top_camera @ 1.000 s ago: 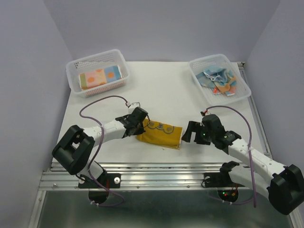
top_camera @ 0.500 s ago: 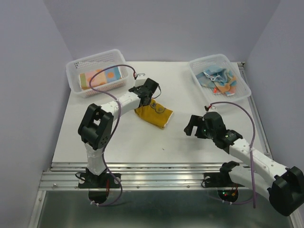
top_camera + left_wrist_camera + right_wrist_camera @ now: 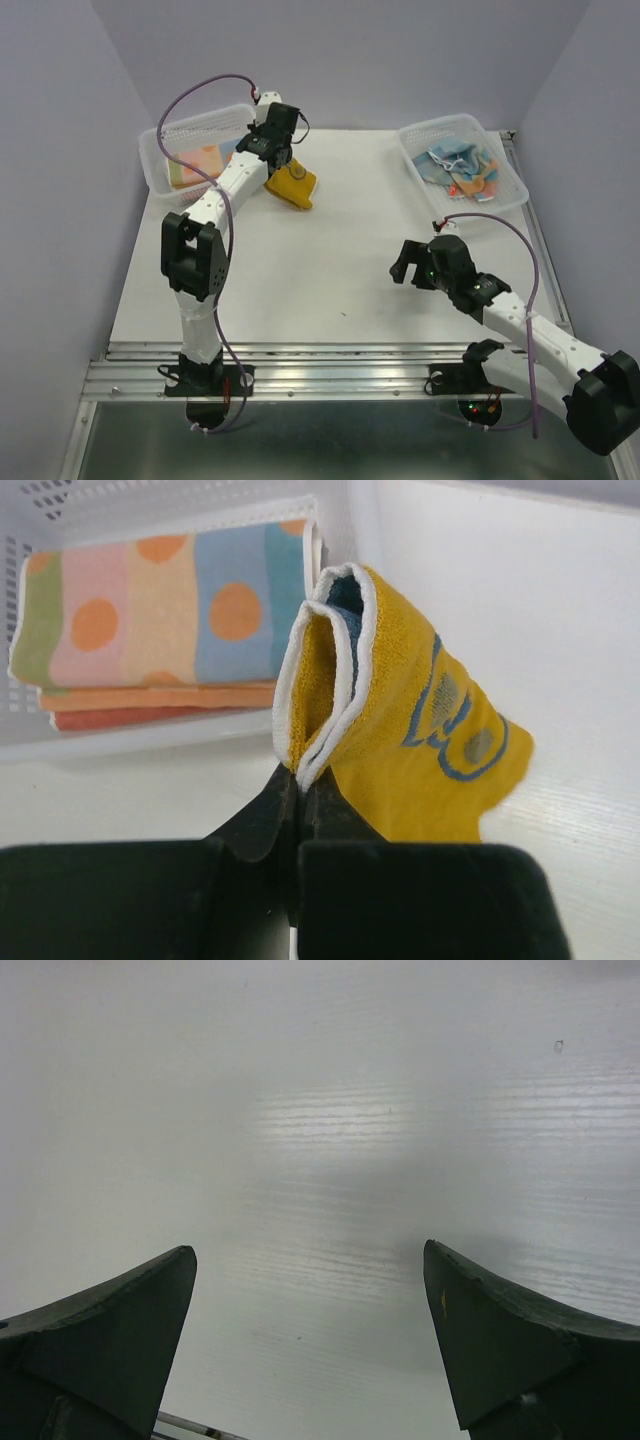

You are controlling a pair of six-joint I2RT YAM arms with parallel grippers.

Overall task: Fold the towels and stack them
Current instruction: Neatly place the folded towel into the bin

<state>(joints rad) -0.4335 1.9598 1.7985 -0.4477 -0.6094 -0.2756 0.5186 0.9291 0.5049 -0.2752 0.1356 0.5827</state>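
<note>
My left gripper (image 3: 275, 170) is shut on the folded mustard yellow towel (image 3: 291, 185), which hangs from it just right of the left basket (image 3: 160, 136). In the left wrist view the gripper (image 3: 298, 777) pinches the white-edged fold of the yellow towel (image 3: 420, 750). Folded towels (image 3: 160, 610) with orange dots and coloured stripes lie stacked in that basket. Loose unfolded towels (image 3: 462, 168) lie in the right basket (image 3: 512, 200). My right gripper (image 3: 404, 266) is open and empty over bare table, and it shows the same in the right wrist view (image 3: 310, 1260).
The white table (image 3: 340, 250) ends at a metal rail along the near side. Purple cables loop from both arms. Grey walls close in the left, back and right.
My left arm has swung the yellow towel from the near middle of the table up and back to beside the left basket. The right gripper drew back slightly and stays open.
</note>
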